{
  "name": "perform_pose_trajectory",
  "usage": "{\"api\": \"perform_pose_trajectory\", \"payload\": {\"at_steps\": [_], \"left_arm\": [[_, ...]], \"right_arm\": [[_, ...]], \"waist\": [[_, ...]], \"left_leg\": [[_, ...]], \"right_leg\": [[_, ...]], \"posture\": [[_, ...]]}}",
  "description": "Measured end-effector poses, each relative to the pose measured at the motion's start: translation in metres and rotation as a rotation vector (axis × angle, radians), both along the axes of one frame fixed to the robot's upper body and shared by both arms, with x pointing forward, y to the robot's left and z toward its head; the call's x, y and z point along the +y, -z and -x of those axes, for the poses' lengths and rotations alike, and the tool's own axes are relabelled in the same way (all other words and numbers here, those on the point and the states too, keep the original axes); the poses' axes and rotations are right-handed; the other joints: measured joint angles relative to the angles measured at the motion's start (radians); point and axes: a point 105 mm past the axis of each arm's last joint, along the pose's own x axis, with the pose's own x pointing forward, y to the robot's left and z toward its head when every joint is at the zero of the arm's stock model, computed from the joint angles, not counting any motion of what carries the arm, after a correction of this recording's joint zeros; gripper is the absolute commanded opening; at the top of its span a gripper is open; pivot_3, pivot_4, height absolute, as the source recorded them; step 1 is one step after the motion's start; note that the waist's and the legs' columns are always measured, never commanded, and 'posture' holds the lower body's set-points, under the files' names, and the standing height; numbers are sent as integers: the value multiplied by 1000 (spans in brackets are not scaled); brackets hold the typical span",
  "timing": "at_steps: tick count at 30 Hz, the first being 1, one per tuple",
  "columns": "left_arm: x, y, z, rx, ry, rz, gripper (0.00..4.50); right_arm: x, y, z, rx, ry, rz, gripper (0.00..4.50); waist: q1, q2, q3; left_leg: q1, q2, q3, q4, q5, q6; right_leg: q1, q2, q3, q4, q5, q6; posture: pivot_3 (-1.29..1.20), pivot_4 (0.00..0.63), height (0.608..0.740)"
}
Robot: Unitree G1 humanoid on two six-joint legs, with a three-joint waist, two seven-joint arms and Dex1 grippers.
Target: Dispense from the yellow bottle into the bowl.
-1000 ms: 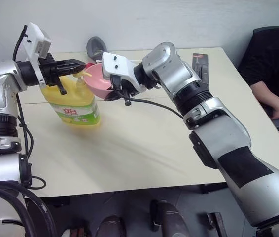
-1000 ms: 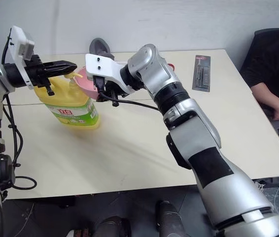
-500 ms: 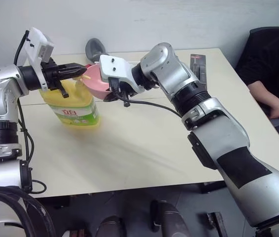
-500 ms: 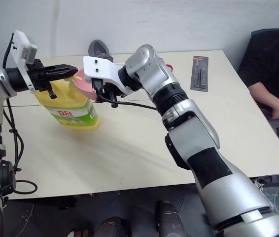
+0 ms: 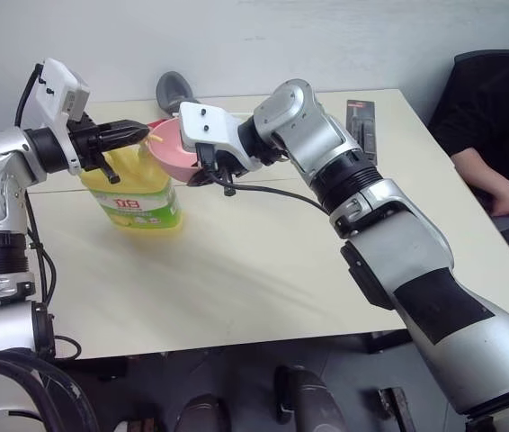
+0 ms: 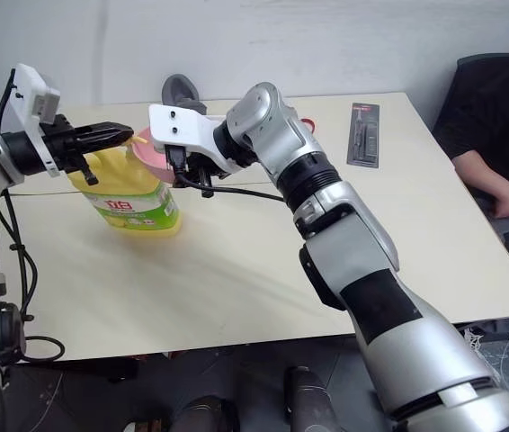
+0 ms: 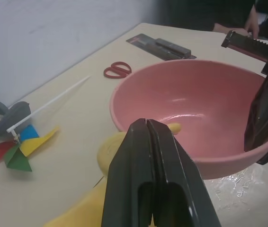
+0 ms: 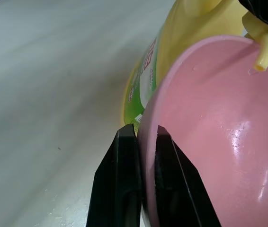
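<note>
The yellow bottle (image 5: 133,196) stands upright on the table's left side, its green-and-yellow label facing me. My left gripper (image 5: 140,132) is shut with nothing in it, level, its tips just over the yellow pump head (image 7: 109,152). Whether it touches the pump I cannot tell. The pink bowl (image 5: 172,149) is held tilted beside the bottle's top, with my right gripper (image 8: 145,128) shut on its rim. The pump's yellow nozzle (image 8: 262,53) reaches over the bowl's (image 8: 219,123) edge. The bowl's (image 7: 195,106) inside looks smooth and shiny.
Behind the bottle lie red scissors (image 7: 117,70), a coloured paper pinwheel (image 7: 15,152) and a grey object (image 5: 172,87). A black packaged item (image 5: 365,121) lies at the table's far right. A person in black (image 5: 497,135) sits at the right edge.
My left gripper has sunk slightly and drawn back to the left over the pump. The right gripper and the bowl have kept their place.
</note>
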Motion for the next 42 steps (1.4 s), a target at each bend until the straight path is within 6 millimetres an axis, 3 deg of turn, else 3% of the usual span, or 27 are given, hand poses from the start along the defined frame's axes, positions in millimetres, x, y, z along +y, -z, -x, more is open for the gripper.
{"api": "perform_pose_trajectory", "payload": {"at_steps": [11,21,26,30,34,42], "left_arm": [[2,-19,-8,94,-22,175,15],[4,-40,14,74,48,139,15],[5,-53,15,26,42,133,15],[6,-48,6,18,18,119,15],[-3,-26,-8,56,8,79,15],[-10,-22,-15,26,16,64,15]], "right_arm": [[0,-2,0,-14,-4,-6,0],[1,-3,-1,-32,-5,-16,0],[1,-4,-1,-36,-5,-17,0],[1,-4,-1,-36,-4,-17,0],[1,-4,-1,-38,-5,-18,0],[0,-4,-1,-37,-3,-18,0]], "waist": [[-1,0,0],[-2,0,0],[-2,0,0],[-1,0,0],[-2,-1,0],[-1,-1,0]], "left_leg": [[-3,0,0,-1,0,0],[-6,0,0,-1,0,0],[-8,0,1,-1,0,0],[-9,0,2,-1,0,0],[-11,0,4,-1,0,0],[-11,-1,6,0,0,1]], "right_leg": [[-2,0,-1,-2,0,0],[-7,0,-1,-2,0,0],[-9,1,0,-2,0,0],[-11,1,1,0,0,0],[-15,1,2,1,0,0],[-15,1,4,2,0,0]], "posture": [[0,150,740],[0,150,740],[0,150,740],[0,150,740],[0,150,740],[0,150,740]]}}
